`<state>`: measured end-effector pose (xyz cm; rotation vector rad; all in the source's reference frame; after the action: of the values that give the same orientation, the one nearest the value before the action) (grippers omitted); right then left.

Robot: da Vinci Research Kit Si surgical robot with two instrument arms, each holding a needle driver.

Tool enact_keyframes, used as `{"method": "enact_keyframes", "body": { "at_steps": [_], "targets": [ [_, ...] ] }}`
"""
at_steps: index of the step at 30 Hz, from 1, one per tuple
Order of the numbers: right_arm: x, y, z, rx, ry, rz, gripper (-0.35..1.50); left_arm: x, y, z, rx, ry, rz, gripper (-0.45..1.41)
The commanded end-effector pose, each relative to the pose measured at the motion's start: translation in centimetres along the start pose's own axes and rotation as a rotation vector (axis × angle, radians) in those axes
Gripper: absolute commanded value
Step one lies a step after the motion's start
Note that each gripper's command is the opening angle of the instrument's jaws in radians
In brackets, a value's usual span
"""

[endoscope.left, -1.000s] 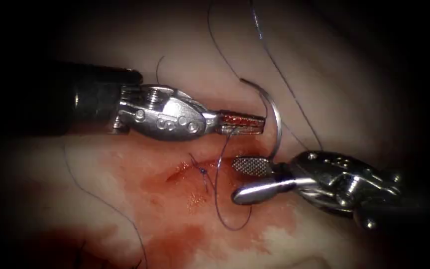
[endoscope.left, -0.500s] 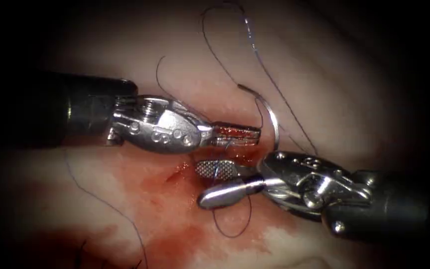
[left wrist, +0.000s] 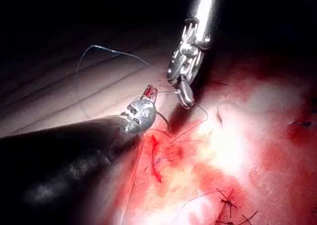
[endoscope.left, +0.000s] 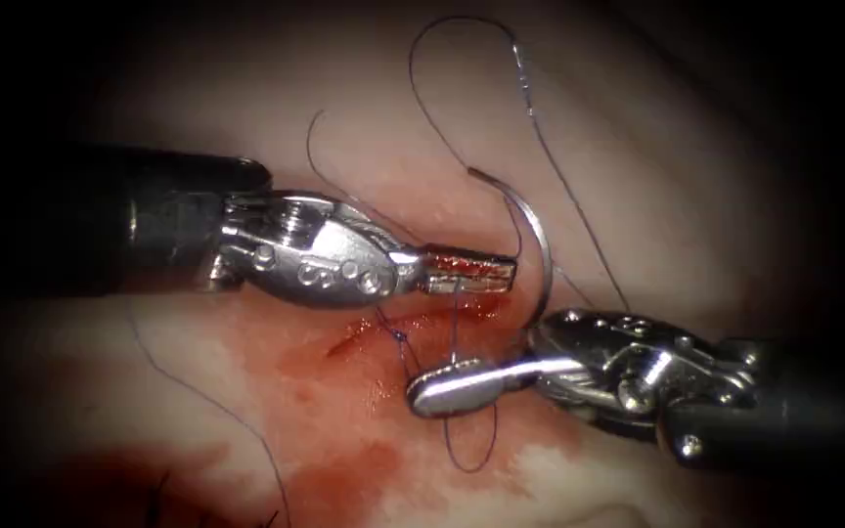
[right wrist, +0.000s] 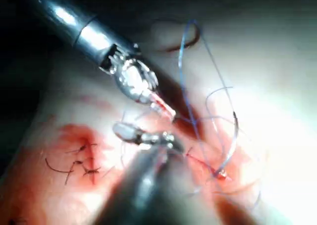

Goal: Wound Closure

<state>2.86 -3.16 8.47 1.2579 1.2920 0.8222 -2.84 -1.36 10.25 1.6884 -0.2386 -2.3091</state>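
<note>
Your left tool (endoscope.left: 466, 271) is polished, glossy metal with riveted joints; its jaw faces are ribbed and smeared with red fluid (endoscope.left: 344, 381), and its shaft is dark and matt. Your right tool (endoscope.left: 452, 383) shows the same bright, smooth steel, rounded on its outer jaw surface. The needle (endoscope.left: 538, 244) is thin, smooth, shiny wire. The thread (endoscope.left: 462, 127) is a fine, dark, faintly bluish filament. The tissue (endoscope.left: 657, 176) looks pale, soft and moist, wet and glistening where stained.
</note>
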Motion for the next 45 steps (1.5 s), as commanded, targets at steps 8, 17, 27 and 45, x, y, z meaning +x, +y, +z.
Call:
{"method": "enact_keyframes", "body": {
  "at_steps": [8,17,27,45],
  "targets": [
    [-0.08,-0.12,0.00,0.012,-0.025,-0.117,-0.35,-0.06,-0.13,-0.15,-0.019,0.018,-0.199,1.06],
    [-0.09,-0.21,0.03,0.073,-0.070,-0.233,-0.35,-0.38,-0.08,-0.22,-0.047,0.044,-0.297,0.56],
    [-0.12,-0.20,0.04,0.085,-0.081,-0.241,-0.35,-0.52,-0.35,-0.50,0.071,-0.019,-0.368,0.62],
    [-0.26,0.02,0.04,0.040,-0.100,-0.015,-0.35,-0.42,-0.81,-0.91,0.333,-0.389,0.028,1.03]
  ]
}}
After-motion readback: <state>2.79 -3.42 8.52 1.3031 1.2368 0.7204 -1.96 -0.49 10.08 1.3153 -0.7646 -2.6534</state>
